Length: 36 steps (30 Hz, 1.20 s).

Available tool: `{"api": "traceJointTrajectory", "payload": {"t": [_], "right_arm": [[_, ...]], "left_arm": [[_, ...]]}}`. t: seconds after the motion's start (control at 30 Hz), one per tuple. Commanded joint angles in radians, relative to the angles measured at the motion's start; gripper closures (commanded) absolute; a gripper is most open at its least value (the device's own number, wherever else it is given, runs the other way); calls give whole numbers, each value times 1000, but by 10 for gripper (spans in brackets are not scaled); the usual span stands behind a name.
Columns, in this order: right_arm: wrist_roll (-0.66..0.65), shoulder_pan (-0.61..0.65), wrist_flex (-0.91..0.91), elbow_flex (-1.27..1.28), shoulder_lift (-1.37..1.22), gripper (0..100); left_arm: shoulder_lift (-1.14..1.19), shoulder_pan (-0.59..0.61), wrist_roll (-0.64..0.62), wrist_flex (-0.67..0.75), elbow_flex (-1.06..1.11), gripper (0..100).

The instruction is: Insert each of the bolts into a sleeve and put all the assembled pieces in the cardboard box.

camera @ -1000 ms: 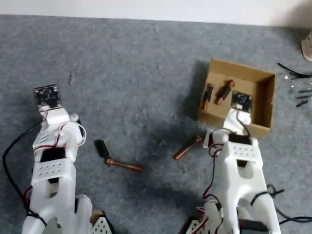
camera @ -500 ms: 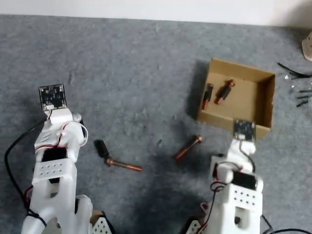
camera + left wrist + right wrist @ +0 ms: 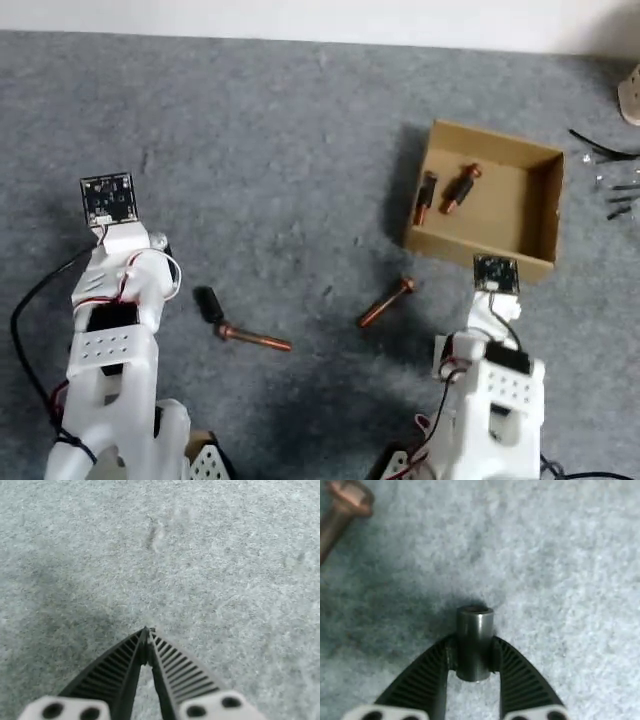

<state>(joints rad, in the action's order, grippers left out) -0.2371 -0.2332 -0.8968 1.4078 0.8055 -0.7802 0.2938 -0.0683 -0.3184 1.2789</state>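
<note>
Off to the far right of the grey carpet (image 3: 300,150), the cardboard box (image 3: 548,215) lies open, with two assembled pieces (image 3: 458,190) side by side in its left half. Black cable scraps (image 3: 610,185) are scattered right of the box. Just near-left of the box lies a loose bolt (image 3: 385,303), its head toward the box. Farther left lies a second bolt (image 3: 257,339) with a loose sleeve (image 3: 208,303) at its left end, set at an angle to it; whether they touch I cannot tell.

The right gripper (image 3: 473,652) is clamped on a held sleeve (image 3: 475,622), a dark tube lying along the fingers with its open end past their tips. The left gripper (image 3: 148,634) is closed, tips meeting over bare carpet.

The right arm (image 3: 495,390) stretches from the near edge, its wrist just near of the box's near wall and right of the loose bolt. The left arm (image 3: 110,330) stretches from the near-left corner, its wrist left of the loose sleeve and well apart from the box.
</note>
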Motion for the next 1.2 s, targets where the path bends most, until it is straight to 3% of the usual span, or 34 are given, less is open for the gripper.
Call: {"api": "traceJointTrajectory", "payload": {"t": [0.0, 0.13, 0.53, 0.93, 1.17], "right_arm": [[-11, -19, 28, -65, -213, 995], [-9, -68, 25, -124, -303, 995], [-9, -76, 25, -128, -254, 994], [28, -71, 15, 124, 438, 994], [31, -68, -185, 193, 862, 994]], "left_arm": [[1, -18, 3, 17, -4, 993], [1, -19, 3, 17, -4, 993], [1, -19, 3, 17, -4, 993], [1, -22, 3, 17, -4, 993], [1, -22, 3, 17, -4, 993]]}}
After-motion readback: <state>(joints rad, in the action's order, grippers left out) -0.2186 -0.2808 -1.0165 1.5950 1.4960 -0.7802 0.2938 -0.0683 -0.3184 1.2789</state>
